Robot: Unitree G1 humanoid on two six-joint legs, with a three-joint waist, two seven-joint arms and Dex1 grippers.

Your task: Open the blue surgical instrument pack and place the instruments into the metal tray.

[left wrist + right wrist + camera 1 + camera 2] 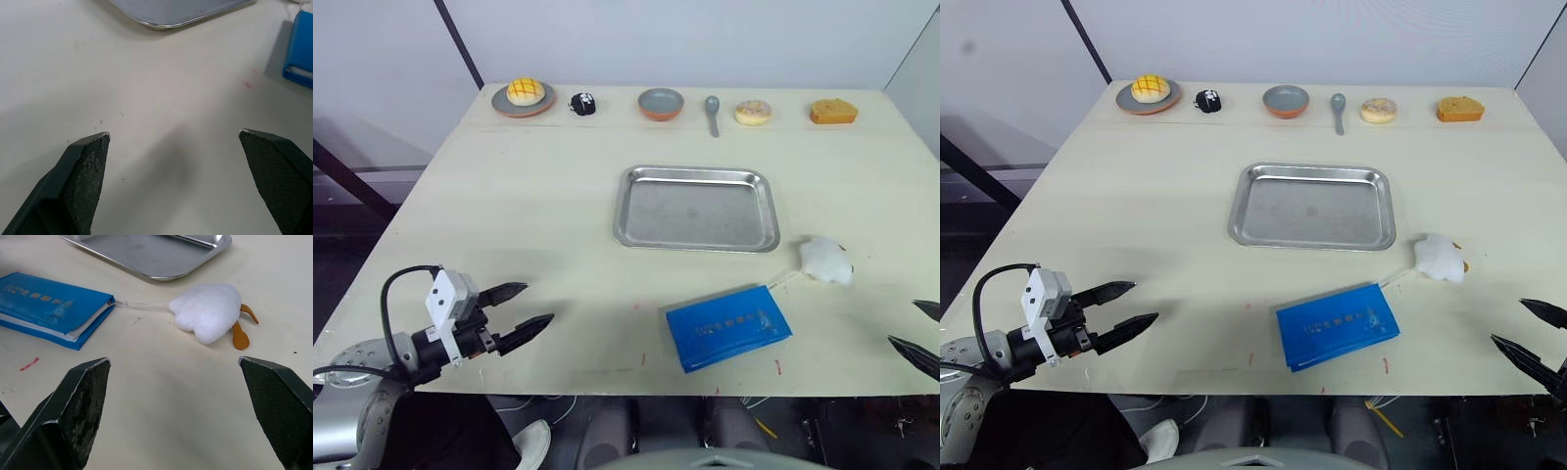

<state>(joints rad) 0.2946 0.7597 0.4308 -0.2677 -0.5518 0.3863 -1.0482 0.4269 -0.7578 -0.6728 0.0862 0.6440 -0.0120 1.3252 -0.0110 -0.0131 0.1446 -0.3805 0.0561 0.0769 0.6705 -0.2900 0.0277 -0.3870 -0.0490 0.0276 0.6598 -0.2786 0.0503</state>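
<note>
The blue surgical instrument pack lies closed and flat near the table's front edge, just in front of the metal tray, which holds nothing. The instruments are hidden. My left gripper hovers open over the front left of the table, well to the left of the pack; the left wrist view shows its fingers wide apart over bare table. My right gripper is open at the front right edge, right of the pack. A white plush toy hangs on a thin cord from the pack's corner.
Along the far edge stand a plate with a yellow bun, a small black object, a round bowl, a grey spoon, a donut and a cake piece. Small red marks dot the table front.
</note>
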